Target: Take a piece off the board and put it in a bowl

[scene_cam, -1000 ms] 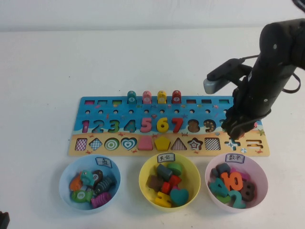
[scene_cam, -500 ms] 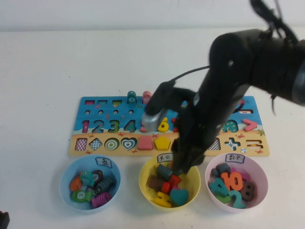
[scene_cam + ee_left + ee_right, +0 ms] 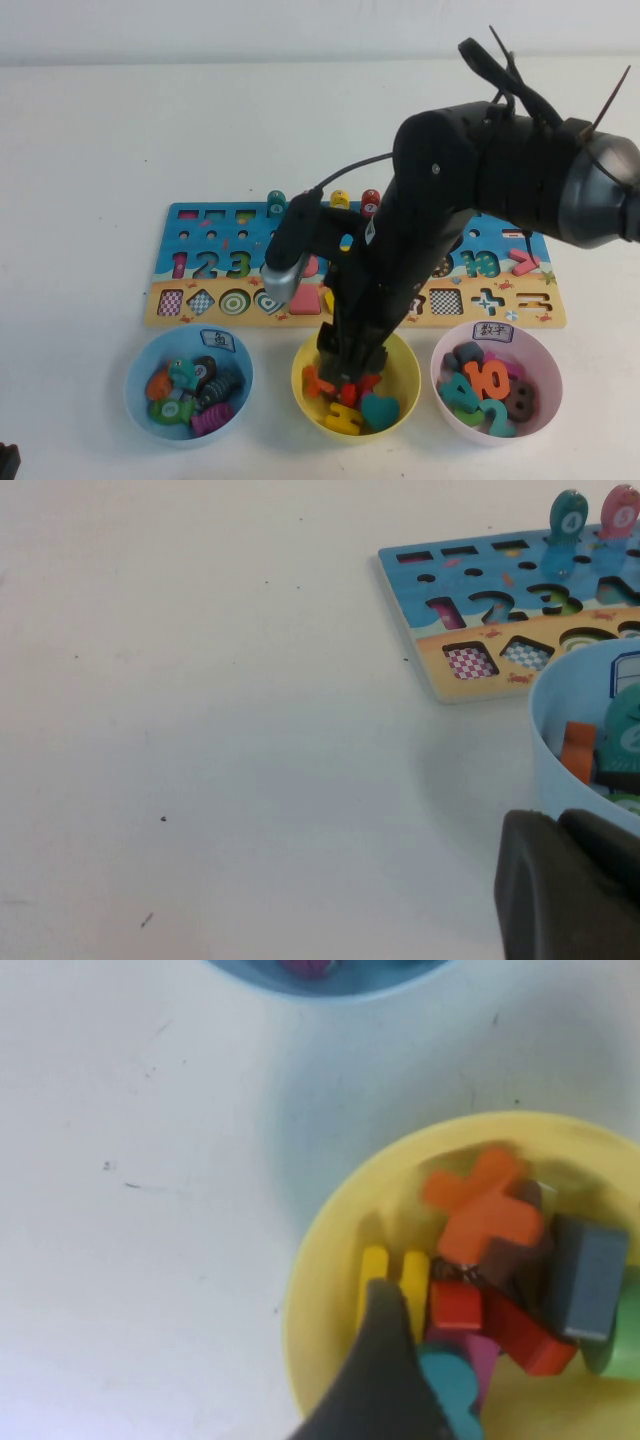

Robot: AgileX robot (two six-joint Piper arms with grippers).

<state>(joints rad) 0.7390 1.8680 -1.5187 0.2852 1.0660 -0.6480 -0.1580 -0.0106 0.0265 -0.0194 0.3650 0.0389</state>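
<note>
The orange plus-shaped piece lies loose in the yellow bowl, at its left side on the other pieces; the right wrist view shows the piece free inside the bowl. My right gripper hangs just over this bowl, open and empty; one dark finger shows there. The board lies behind the bowls, its plus slot empty. My left gripper is shut and empty, parked low beside the light blue bowl.
A light blue bowl and a pale pink bowl with number pieces flank the yellow one. My right arm crosses over the board's middle. Small pegs stand on the board's far edge. Bare white table lies to the left and behind.
My right arm swung left from the board's plus slot to over the yellow bowl. The orange plus piece left the gripper and now lies in the yellow bowl.
</note>
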